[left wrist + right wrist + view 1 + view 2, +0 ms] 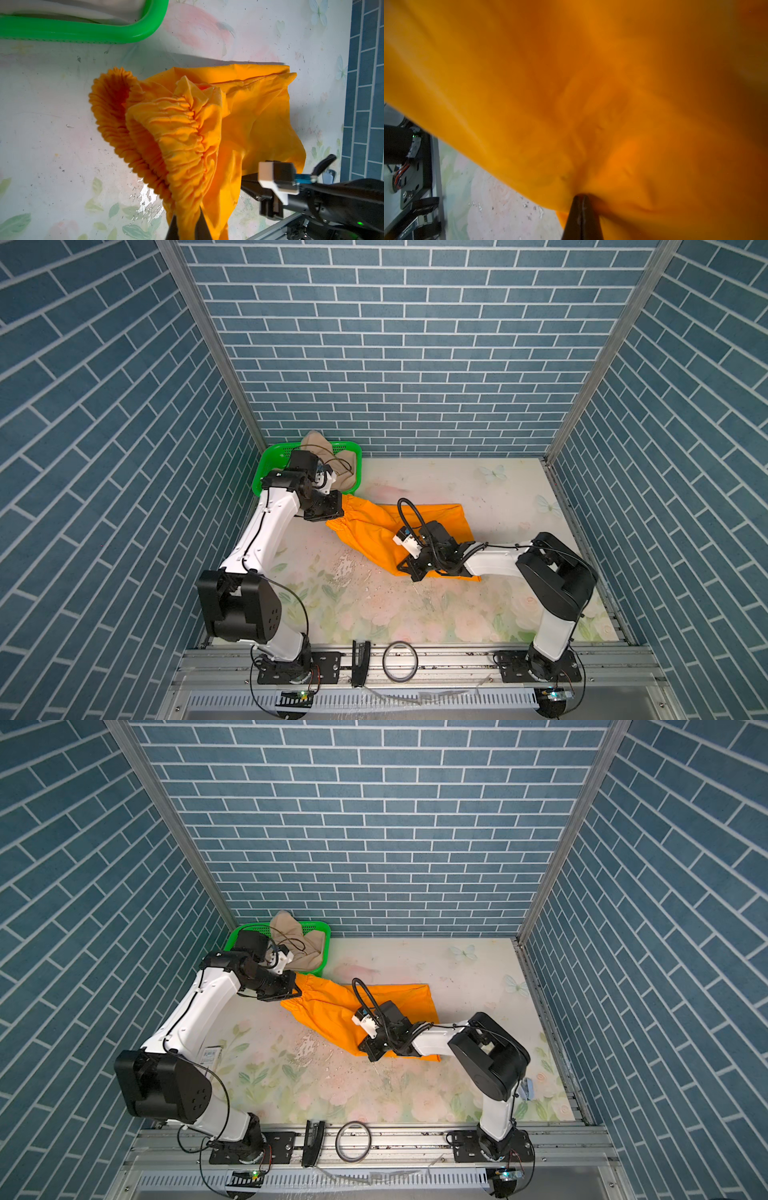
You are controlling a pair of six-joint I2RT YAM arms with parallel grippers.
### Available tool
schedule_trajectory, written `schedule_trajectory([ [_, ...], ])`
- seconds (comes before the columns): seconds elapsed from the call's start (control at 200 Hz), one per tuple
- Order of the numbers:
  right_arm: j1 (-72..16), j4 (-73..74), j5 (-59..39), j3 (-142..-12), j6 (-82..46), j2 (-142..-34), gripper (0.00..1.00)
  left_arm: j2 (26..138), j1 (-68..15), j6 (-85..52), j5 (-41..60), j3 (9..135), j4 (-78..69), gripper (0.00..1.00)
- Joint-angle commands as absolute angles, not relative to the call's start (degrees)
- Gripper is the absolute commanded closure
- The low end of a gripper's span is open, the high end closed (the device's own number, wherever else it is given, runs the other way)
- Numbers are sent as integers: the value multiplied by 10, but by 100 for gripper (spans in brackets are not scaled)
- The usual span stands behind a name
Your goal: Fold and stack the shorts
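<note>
The orange shorts (pixel 374 531) (pixel 328 1006) lie partly spread on the floral table, and both arms grip them. My left gripper (pixel 337 512) (pixel 188 226) is shut on the gathered elastic waistband (pixel 176 133), lifting that end just in front of the basket. My right gripper (pixel 410 572) (pixel 581 199) is shut on the near edge of the orange cloth (pixel 571 83), which fills the right wrist view. The beige shorts (pixel 328 460) (pixel 299 946) lie crumpled in the green basket (pixel 266 464) (pixel 83 31) at the back left, spilling over its rim.
Blue brick walls close in the back and both sides. On the front metal rail lie a black tape ring (pixel 400 659) and a black clip-like part (pixel 360 662). The floral table surface (pixel 415 614) stretches in front of and right of the shorts.
</note>
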State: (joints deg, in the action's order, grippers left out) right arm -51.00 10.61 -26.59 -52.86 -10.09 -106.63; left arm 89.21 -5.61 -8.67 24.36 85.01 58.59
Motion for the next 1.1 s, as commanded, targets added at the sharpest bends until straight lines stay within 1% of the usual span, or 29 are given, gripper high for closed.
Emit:
schedule_trajectory([
  [0.0, -530, 104, -309, -562, -110, -1103, 100, 901, -71, -72, 239, 875, 611, 100],
  [0.065, -528, 118, -305, -559, -123, -1104, 100, 907, -74, -68, 235, 881, 617, 100],
  [0.16, -516, 129, -273, -541, -123, -1065, 100, 914, -76, -58, 222, 893, 634, 100],
  [0.325, -482, 121, -267, -538, -112, -1014, 100, 916, -76, -41, 204, 910, 659, 100],
  [0.5, -448, 88, -255, -573, -87, -1011, 100, 918, -76, -34, 198, 920, 667, 100],
  [0.595, -443, 62, -209, -607, -53, -1035, 100, 917, -76, -33, 197, 926, 665, 100],
  [0.73, -437, 69, -159, -650, -35, -1083, 100, 921, -76, -28, 196, 938, 668, 100],
  [0.96, -427, 57, -223, -769, -49, -1214, 100, 931, -76, -25, 199, 957, 674, 100],
  [1.095, -427, 63, -228, -821, -65, -1279, 100, 936, -77, -23, 203, 968, 679, 100],
])
